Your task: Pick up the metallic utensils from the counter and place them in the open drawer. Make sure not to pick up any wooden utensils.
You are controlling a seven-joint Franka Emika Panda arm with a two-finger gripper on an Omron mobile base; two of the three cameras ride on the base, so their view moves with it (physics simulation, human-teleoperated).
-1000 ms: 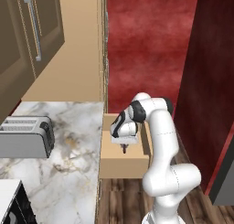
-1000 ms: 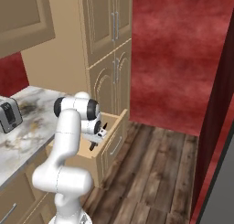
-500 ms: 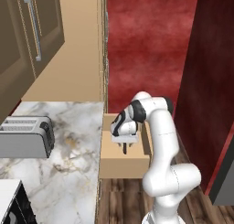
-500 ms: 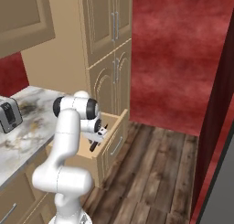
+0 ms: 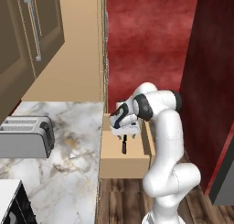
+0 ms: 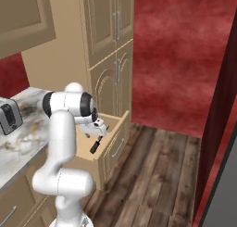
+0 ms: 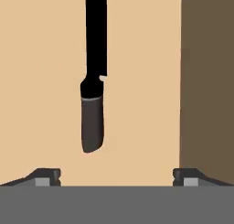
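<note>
My gripper (image 5: 124, 132) (image 6: 98, 129) hangs open over the open drawer (image 5: 124, 166) (image 6: 115, 145), a plain tan wooden box beside the counter (image 5: 77, 163) (image 6: 23, 138). A metallic utensil, the knife (image 7: 93, 81) (image 5: 123, 145) (image 6: 95, 145), with black handle and dark blade, is inside the drawer just below the hand. In the hand view the fingertips (image 7: 45, 175) stand wide apart at the bottom and the knife touches neither. It lies along the tan drawer floor (image 7: 41, 81), left of the darker side wall (image 7: 205, 81). The wooden utensils are out of view.
A silver toaster (image 5: 25, 137) (image 6: 9, 115) stands on the marble counter, left of the arm. Tall tan cabinet doors (image 6: 113, 45) rise behind the drawer. Dark wood floor (image 6: 157, 175) spreads to the right, with red walls around it.
The gripper's jaws have gone from nearly shut to wide open. The knife still sits free in the drawer under the hand.
</note>
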